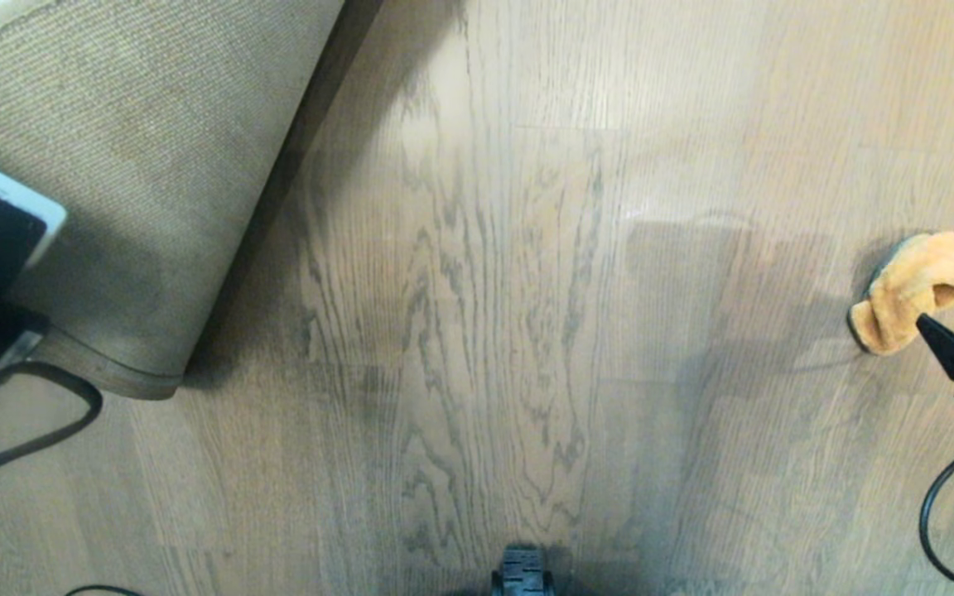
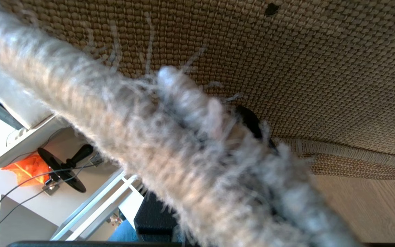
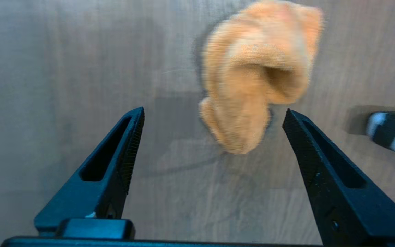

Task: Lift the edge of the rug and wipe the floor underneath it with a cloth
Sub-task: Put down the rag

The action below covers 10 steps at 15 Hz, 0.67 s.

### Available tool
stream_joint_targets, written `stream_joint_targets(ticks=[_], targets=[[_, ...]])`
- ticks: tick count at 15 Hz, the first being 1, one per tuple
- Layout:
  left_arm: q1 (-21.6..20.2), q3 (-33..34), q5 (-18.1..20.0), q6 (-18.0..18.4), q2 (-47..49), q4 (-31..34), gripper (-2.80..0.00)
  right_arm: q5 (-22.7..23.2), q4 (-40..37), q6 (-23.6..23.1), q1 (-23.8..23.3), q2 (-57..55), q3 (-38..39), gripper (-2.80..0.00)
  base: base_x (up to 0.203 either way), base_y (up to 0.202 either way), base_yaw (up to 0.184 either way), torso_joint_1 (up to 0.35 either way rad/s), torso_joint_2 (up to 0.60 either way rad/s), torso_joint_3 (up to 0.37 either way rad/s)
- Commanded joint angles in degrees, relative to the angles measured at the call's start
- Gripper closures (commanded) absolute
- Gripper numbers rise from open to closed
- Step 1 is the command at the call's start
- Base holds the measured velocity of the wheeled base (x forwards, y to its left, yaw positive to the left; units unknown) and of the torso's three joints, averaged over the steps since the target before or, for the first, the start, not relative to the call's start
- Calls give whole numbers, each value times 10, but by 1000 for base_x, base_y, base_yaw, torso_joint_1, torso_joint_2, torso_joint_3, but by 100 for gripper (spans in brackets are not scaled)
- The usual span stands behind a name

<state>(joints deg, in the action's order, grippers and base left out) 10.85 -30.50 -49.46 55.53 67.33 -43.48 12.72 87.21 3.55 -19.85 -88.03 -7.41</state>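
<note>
While the left tool (image 2: 249, 127) pinches the rug (image 1: 137, 165) edge up off the floor (image 1: 477, 331), the right tool (image 3: 211, 116) hangs spread just beside the cloth (image 3: 255, 75) lying on bare boards, so wiping looks still to come and grasping the cloth seems next.

A black-and-white striped thing (image 3: 394, 133) lies on the wood; only its end shows. In the left wrist view, far behind, there is a white shelf or board (image 2: 22, 144). Beside it sits something bright orange and crinkly (image 2: 26, 169). A black round disc with a black handle (image 2: 65, 164) is near it, with thin grey wires (image 2: 19, 199) hanging down. White slanted rails (image 2: 94, 206) stand close by.
</note>
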Motion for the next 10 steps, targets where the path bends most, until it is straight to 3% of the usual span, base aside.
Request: stream_joint_targets(ticks=[1, 3, 10], targets=[[0, -1, -2, 3, 1, -3, 0, 33, 27, 1, 1, 28, 19, -280, 0, 0, 0, 0, 0, 0], [3, -1, -2, 3, 2, -3, 0, 54, 27, 0, 2, 34, 35, -280, 0, 0, 0, 0, 0, 0], [4, -1, -2, 3, 3, -3, 0, 51, 27, -6, 1, 35, 37, -280, 0, 0, 0, 0, 0, 0]])
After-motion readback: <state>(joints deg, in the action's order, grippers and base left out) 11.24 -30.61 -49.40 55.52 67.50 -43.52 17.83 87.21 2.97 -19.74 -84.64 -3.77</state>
